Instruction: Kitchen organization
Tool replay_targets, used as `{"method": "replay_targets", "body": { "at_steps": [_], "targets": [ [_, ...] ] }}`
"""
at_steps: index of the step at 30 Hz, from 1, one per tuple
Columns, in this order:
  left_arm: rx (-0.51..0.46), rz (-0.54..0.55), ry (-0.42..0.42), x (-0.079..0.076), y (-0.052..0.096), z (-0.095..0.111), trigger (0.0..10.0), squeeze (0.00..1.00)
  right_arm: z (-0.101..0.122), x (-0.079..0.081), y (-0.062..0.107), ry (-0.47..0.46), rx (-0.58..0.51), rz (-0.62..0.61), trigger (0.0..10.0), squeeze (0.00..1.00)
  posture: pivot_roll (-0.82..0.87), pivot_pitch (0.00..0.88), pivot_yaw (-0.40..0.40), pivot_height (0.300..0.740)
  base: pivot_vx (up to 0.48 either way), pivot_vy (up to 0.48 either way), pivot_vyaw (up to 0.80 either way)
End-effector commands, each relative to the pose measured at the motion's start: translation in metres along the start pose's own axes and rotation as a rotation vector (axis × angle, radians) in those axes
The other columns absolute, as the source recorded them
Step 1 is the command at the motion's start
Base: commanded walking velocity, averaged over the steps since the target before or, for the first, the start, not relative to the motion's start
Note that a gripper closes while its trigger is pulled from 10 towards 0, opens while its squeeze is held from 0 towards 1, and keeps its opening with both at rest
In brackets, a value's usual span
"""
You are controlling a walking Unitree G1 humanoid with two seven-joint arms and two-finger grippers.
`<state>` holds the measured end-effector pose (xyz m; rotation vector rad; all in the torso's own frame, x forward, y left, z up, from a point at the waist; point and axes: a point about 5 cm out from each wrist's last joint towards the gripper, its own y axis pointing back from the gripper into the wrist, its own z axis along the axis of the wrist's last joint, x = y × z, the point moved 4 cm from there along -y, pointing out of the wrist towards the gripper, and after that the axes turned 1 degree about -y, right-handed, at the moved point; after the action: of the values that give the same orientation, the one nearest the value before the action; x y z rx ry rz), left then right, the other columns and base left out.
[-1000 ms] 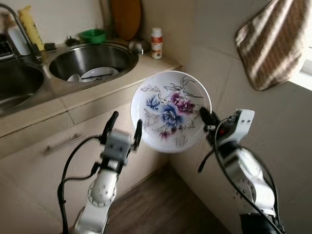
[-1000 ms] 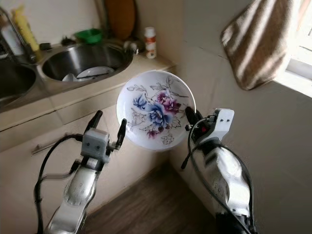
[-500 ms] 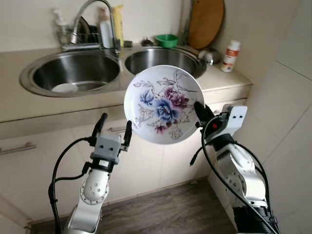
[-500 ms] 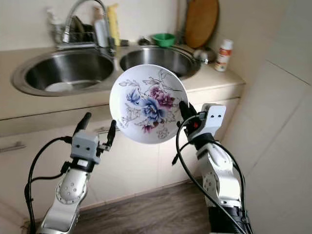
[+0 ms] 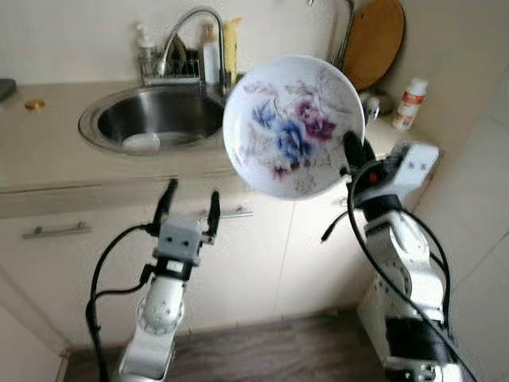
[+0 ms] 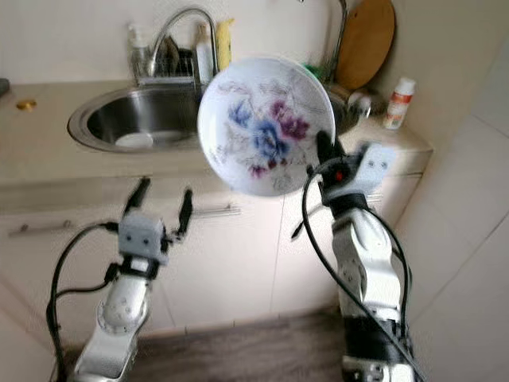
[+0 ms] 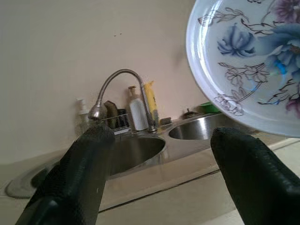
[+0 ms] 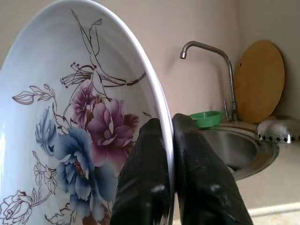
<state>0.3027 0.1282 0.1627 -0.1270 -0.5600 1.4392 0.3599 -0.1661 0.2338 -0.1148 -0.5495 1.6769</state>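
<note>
Sink (image 5: 119, 127): round steel basin sunk in the counter; we see a pale dish (image 5: 141, 142) lying in it.
Plate (image 5: 293, 126): glossy white, round, blue and purple flowers; we hold it on edge, raised in front of the sink.
Right gripper (image 8: 166, 154): our fingers pinched tight on the plate's rim.
Left gripper (image 5: 188, 205): fingers spread wide, holding nothing, in front of the sink.

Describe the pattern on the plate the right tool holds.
White plate with blue and purple flowers and thin outlined leaves; clearest in the right wrist view.
</note>
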Motion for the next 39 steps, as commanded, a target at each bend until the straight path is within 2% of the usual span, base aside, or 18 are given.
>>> {"method": "replay_targets", "body": {
  "at_steps": [1,4,14,22,35,39],
  "targets": [
    [-0.015,0.011,-0.007,0.004,-0.002,0.004,10.0,0.00,0.014,0.020,-0.010,-0.011,-0.062,0.056,0.0,0.00,0.06,0.000,-0.044,0.740,0.480,0.000,0.80],
    [-0.018,0.010,-0.010,0.005,-0.003,0.005,10.0,0.00,0.018,0.020,-0.013,-0.023,-0.082,0.041,0.0,0.00,0.07,0.000,-0.044,0.740,0.480,0.000,0.80],
    [-0.031,0.010,-0.018,0.006,-0.005,0.007,10.0,0.00,0.025,0.024,-0.022,0.013,-0.115,0.035,0.0,0.00,0.07,0.000,-0.045,0.740,0.480,0.000,0.00],
    [-0.031,0.010,-0.021,0.005,-0.005,0.008,10.0,0.00,0.025,0.020,-0.027,0.039,-0.115,0.008,0.0,0.00,0.07,0.000,-0.047,0.740,0.382,0.000,0.00],
    [-0.030,0.003,-0.016,0.002,-0.005,0.008,10.0,0.00,0.017,-0.009,-0.036,0.157,-0.060,-0.150,0.0,0.00,0.07,0.000,-0.052,0.740,0.045,0.000,0.00],
    [-0.030,0.002,-0.015,0.001,-0.004,0.008,10.0,0.00,0.007,-0.030,-0.037,0.187,0.007,-0.266,0.0,0.00,0.07,0.000,-0.055,0.740,0.000,0.000,0.00]
  ]
}}
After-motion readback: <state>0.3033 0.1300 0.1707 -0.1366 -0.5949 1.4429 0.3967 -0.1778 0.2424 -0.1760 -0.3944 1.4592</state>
